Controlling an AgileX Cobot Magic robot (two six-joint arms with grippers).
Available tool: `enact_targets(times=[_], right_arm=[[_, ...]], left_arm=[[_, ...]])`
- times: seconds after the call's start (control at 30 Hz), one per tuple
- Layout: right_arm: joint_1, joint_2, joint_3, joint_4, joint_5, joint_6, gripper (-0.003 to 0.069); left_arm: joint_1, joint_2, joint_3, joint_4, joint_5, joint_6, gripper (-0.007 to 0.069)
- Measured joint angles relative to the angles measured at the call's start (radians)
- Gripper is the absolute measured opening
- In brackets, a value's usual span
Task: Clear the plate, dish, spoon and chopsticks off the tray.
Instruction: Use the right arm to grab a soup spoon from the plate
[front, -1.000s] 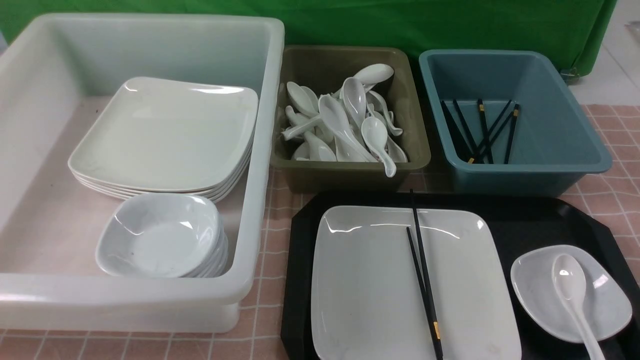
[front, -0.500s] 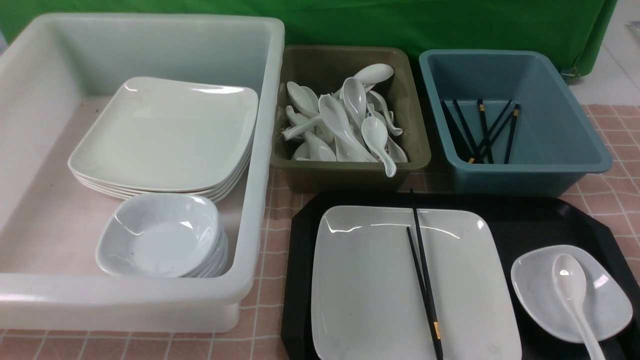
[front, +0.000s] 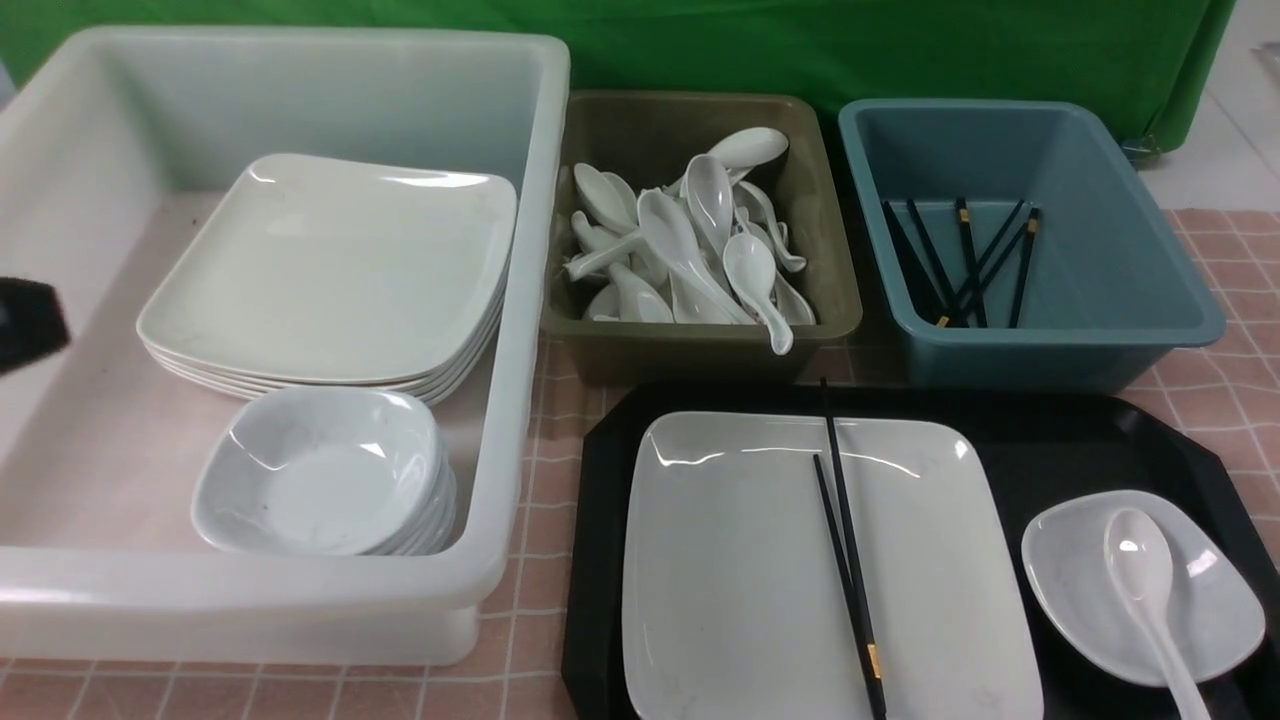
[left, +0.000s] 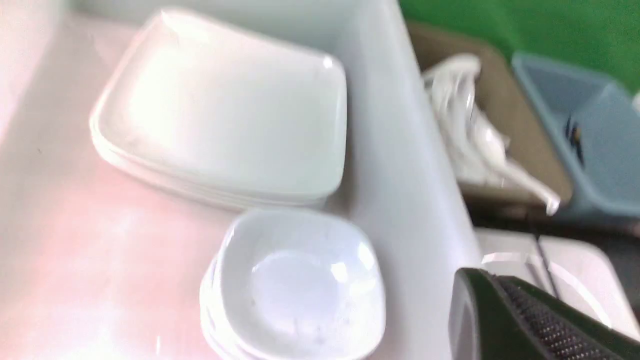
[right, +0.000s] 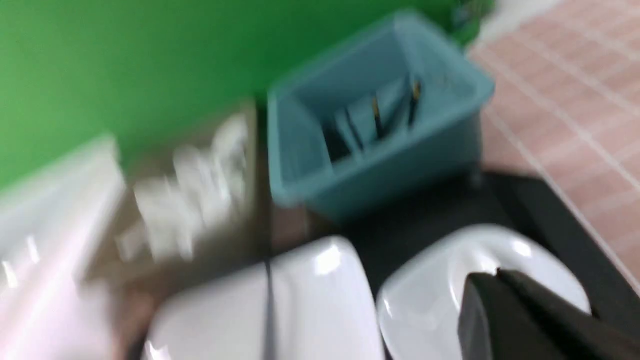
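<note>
Front view first: the black tray (front: 1100, 440) fills the lower right of the frame, and all four pieces are on it. The big square plate (front: 740, 570) lies at the tray's left side. The chopsticks (front: 845, 560) lie on it, running from its top rim down to the bottom edge of the frame, gold band at the low end. One tip pokes past the plate's far rim. In the lower right corner sits the small dish (front: 1070, 580), almost touching the plate. The spoon (front: 1140, 570) has its bowl in the dish and its handle trails over the rim toward the bottom edge.

Along the top of the frame stand three tubs. The white tub (front: 530, 300) at left holds stacked plates (front: 330, 270) and stacked dishes (front: 320, 480). The olive tub (front: 845, 300) in the middle holds a heap of spoons (front: 690, 240). The blue tub (front: 1130, 250) at right holds a few chopsticks.

A dark bit of the left arm (front: 28, 322) shows at the far left edge, over the white tub. In its own camera the left gripper (left: 487, 300) has its jaws together, gripping nothing, above the tub wall. The right gripper (right: 492, 300) is blurred but shows as one closed dark wedge in front of the dish, nothing held. I can't tell whether it touches the dish.
</note>
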Motion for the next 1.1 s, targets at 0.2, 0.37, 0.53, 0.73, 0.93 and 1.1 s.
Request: enact_targets(times=[0.2, 0.37, 0.53, 0.73, 0.93, 1.1], right_arm=[[0.171, 0.450, -0.349, -0.009, 0.501, -0.210, 0.0030], [0.194, 0.716, -0.497, -0.017, 0.618, -0.311, 0.0030], [0.119, 0.937, -0.587, -0.016, 0.633, -0.358, 0.0030], [0.026, 1.181, -0.632, -0.014, 0.611, -0.383, 0.0139], [0.017, 1.368, -0.639, 0.021, 0.513, -0.385, 0.0382], [0.017, 1.473, -0.639, 0.027, 0.443, -0.386, 0.0409]], left_arm=[[-0.008, 0.296, -0.074, -0.031, 0.074, 0.101, -0.0001], [-0.135, 0.402, -0.138, 0.005, 0.093, 0.109, -0.0011], [-0.399, 0.456, -0.196, 0.014, 0.067, 0.109, -0.0011], [-0.703, 0.578, -0.230, 0.013, -0.063, 0.158, -0.0011], [-0.857, 0.732, -0.317, 0.011, -0.183, 0.186, -0.0011], [-0.875, 0.811, -0.383, 0.011, -0.196, 0.210, -0.0011]])
